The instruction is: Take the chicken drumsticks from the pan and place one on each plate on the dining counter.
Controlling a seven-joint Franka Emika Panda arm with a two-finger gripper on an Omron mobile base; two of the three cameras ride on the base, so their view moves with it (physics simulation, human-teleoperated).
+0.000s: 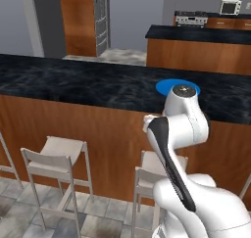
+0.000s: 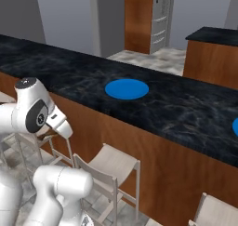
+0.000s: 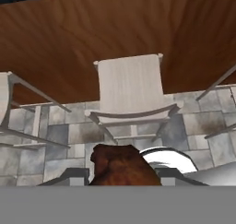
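The pincer (image 3: 123,176) is clamped on a chicken drumstick (image 3: 120,165), whose meaty end bulges up between the tips. It hangs below the table (image 1: 73,83), facing its wood front over a stool (image 3: 131,91). Judged risk: lifting toward the blue plate (image 2: 126,89), the drumstick could strike the table's edge and slip free.

Two cameras sit behind the arm (image 1: 179,134), one to its left and one to its right. Both look forward and down at the long black surface (image 1: 73,83) and both see the same blue plate (image 2: 126,89) on it. The hand camera hangs low and close, looking down at a stool (image 3: 131,91) and the floor (image 3: 64,140).
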